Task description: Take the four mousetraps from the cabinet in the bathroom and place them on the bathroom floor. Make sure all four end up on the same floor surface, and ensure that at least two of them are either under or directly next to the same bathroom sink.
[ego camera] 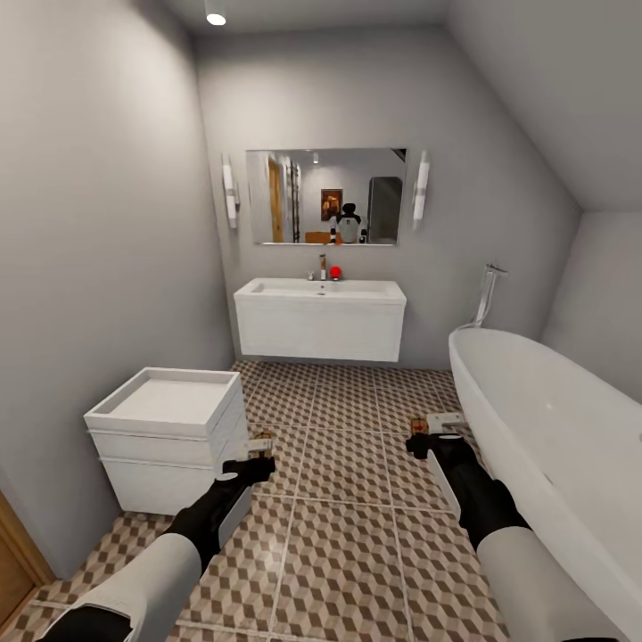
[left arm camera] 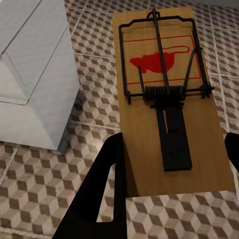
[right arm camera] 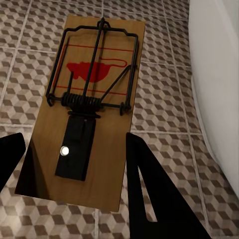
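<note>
Both arms reach forward and low over the patterned floor [ego camera: 339, 499], forearms roughly level, each carrying a mousetrap out ahead of it. The left gripper [ego camera: 254, 456] is closed on the near end of the left trap [ego camera: 260, 439], just right of the white drawer unit [ego camera: 169, 437]. In the left wrist view the two black fingers [left arm camera: 107, 184] press the long edges of that trap [left arm camera: 169, 99]; the board is held flat above the tiles, its red mouse print and black wire bar facing up.

The right gripper [ego camera: 432, 434] likewise clamps the right trap [ego camera: 441, 419], close beside the bathtub [ego camera: 553, 428]. In the right wrist view its fingers [right arm camera: 149, 189] squeeze the board's [right arm camera: 89, 109] sides, print upward.

The sink [ego camera: 319, 316] hangs on the far wall, well beyond both traps, under a mirror [ego camera: 325, 196].
</note>
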Robot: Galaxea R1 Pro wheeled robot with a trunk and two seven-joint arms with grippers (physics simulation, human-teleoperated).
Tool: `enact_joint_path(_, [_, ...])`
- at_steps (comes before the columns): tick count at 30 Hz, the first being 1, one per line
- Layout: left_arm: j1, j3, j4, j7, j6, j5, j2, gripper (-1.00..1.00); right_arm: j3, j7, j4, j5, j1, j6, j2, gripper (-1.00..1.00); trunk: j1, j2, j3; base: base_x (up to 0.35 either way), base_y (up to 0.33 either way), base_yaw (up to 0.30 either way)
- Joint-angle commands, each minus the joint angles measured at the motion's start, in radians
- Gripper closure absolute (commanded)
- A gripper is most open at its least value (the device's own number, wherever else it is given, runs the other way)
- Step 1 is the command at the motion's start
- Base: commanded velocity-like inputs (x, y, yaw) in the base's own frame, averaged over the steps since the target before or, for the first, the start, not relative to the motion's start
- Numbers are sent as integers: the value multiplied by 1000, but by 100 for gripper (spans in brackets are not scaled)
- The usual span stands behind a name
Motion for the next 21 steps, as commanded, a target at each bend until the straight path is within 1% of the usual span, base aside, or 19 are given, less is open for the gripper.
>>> enact_joint_path(1, [0, -8, -2, 8, 5, 9, 1, 100, 2, -1, -1, 0, -1, 5, 0, 100, 0, -1, -1, 10, 0, 0])
enact_joint_path(5, [0, -8, -2, 8, 5, 10, 1, 100, 2, -1, -1, -1, -1, 5, 0, 100, 0, -1, -1, 126, 0, 0])
enact_joint_path(21, [0, -7, -1, 7, 5, 11, 1, 100, 2, -1, -1, -2, -1, -2, 0, 100, 0, -1, -1, 314, 0, 0])
